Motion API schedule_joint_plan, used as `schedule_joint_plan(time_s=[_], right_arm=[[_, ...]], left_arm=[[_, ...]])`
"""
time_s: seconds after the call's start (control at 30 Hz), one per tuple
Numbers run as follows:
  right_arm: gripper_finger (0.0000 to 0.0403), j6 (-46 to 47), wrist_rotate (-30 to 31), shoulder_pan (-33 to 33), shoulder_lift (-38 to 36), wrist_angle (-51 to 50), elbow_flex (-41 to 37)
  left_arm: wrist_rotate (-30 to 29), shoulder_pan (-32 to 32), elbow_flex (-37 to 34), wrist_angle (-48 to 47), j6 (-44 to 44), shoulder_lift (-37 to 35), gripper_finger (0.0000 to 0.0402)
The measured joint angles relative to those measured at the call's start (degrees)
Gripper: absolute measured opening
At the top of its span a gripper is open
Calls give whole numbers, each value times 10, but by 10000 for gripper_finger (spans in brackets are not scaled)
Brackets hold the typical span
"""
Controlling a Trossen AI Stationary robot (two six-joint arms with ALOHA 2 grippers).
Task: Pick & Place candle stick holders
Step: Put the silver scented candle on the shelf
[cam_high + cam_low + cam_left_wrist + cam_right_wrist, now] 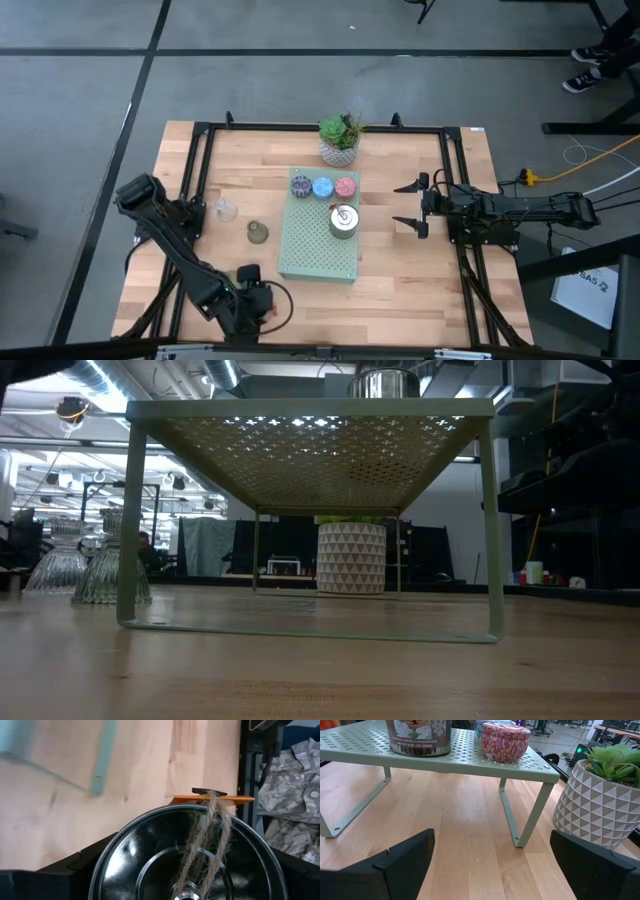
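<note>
At lower left of the high view, my left fingers (60, 870) grip a round black item (190, 855), probably bound for the rack (300, 250) holding four others, while my right fingers (405, 222) gape wide, empty.

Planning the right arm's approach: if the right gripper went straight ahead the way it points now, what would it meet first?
Probably the green shelf's near leg. The right gripper is open and points under the shelf, across bare table; the white pot sits off to one side.

Lab: framed workbench (190, 200), ceiling ducts (100, 380)
</note>
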Motion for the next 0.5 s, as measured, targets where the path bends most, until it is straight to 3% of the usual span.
schedule_joint_plan(time_s=[0.5], right_arm=[[399,0,0,0,0,0,0]], left_arm=[[-57,8,0,-98,-24,-140,348]])
